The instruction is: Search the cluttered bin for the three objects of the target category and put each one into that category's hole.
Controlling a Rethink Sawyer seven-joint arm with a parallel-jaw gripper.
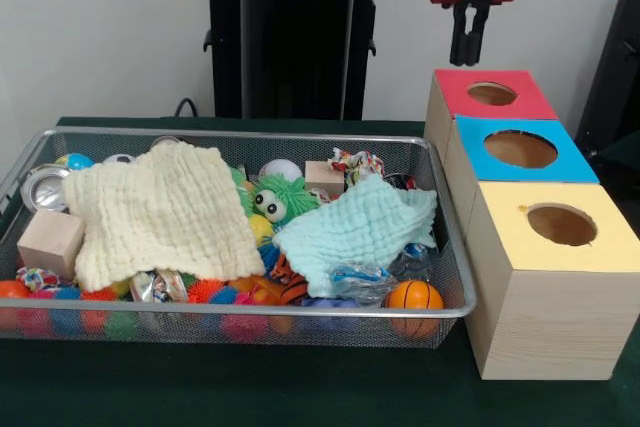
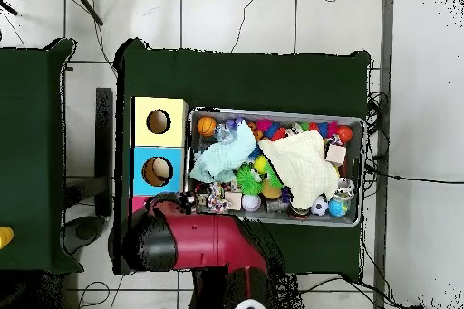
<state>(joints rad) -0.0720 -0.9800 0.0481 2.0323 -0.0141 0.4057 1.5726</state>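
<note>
Nearest the camera in the front view stood a pale wooden box with a yellow top and round hole (image 1: 560,224), first of a row running back along the right side of the green table (image 1: 300,392); behind it came a wooden box with a blue top and round hole (image 1: 520,150), then a wooden box with a red top and round hole (image 1: 492,94). Left of the boxes sat a silver wire-mesh bin (image 1: 230,325) crowded with toys. A small orange basketball (image 1: 414,296) lay in its near right corner, a cream muslin cloth (image 1: 165,212) covered the left middle, a pale mint cloth (image 1: 360,227) draped the right middle, and a green furry toy with big eyes (image 1: 278,200) peeked between the two cloths. A plain wooden cube (image 1: 50,240) rested at the left edge. The red and black gripper (image 1: 468,47) hung above the red-topped box, its dark fingers close together and holding nothing. Seen from overhead, the bin (image 2: 358,174) lay right of the yellow box (image 2: 159,121) and blue box (image 2: 157,171), and the arm (image 2: 195,242) covered the red box; the gripper could not be made out there.
</note>
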